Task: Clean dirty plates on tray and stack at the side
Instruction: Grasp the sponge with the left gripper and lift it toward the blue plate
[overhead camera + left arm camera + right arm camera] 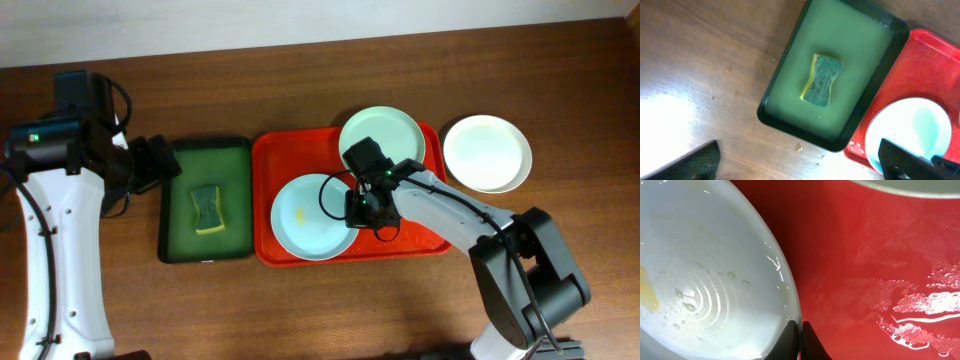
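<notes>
The desk has bare wood along its near edge and at its far left corner. The middle is crowded. The tray lies mid-desk with its long axis parallel to the far edge. Just beside its left end is the green tray, turned crosswise and holding a sponge. The smeared plate lies in the tray's near left part. The mint plate overhangs the tray's far right rim. The white plate sits on the wood just right of the tray, towards the far right corner. The right gripper has its fingers drawn narrow, pinching the smeared plate's right rim, though it is hard to tell whether that edge is lifted. The left gripper hovers by the green tray's far left corner with its fingers spread wide, holding nothing.
</notes>
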Robot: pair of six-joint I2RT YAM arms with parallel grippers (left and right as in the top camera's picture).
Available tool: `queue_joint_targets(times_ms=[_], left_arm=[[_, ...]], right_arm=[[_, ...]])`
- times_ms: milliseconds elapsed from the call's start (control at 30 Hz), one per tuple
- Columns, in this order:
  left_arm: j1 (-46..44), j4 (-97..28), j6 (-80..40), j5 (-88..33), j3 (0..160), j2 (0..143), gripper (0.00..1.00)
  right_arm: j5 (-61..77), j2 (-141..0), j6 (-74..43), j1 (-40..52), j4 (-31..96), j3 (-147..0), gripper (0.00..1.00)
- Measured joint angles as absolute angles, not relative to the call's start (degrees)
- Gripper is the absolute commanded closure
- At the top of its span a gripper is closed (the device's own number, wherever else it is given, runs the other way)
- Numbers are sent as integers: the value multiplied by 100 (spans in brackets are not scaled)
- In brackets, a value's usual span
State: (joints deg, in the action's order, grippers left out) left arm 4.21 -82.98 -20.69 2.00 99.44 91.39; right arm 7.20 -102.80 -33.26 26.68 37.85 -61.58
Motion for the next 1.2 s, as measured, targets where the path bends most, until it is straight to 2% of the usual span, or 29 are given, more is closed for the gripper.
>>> queue_joint_targets(times_ms=[67,167,233,267,300,400,433,500,733,900,1033,1133,1200], left_arm=[[397,-8464,-2082,169,9824,9137,35],[222,-8232,-2084,167,9148,9139,24],[-10,-7579,-2099,145,8381,9139,19],[-152,-7253,-2088,145,7955,9148,30],[-209,-7196,-2086,141,7811,9150,33],[-338,-6659,-2067,139,7371,9150,51],[-381,-6173,-1966,145,7216,9150,53],[-508,-5848,-1833,148,7074,9157,48],[-615,-4910,-1476,242,7048,9808,46],[-615,-4790,-1166,362,7048,10335,46],[-615,-4781,-1048,478,7046,10610,54],[-617,-4722,-1011,558,7046,10805,67],[-615,-4698,-1000,604,7043,10864,69]], right_arm=[[720,-10280,-3326,2668,3782,-6158,96],[720,-10280,-3326,2668,3785,-6158,96],[725,-10280,-3323,2668,3785,-6158,96],[733,-10280,-3321,2668,3787,-6158,96],[740,-10280,-3328,2668,3789,-6158,96],[744,-10280,-3326,2668,3785,-6158,96],[744,-10280,-3328,2668,3787,-6156,96],[744,-10280,-3328,2668,3787,-6156,96],[744,-10280,-3326,2668,3787,-6154,96],[744,-10280,-3326,2668,3785,-6154,96],[744,-10280,-3326,2668,3785,-6154,96],[744,-10280,-3323,2668,3787,-6154,96],[744,-10280,-3326,2668,3785,-6154,96]])
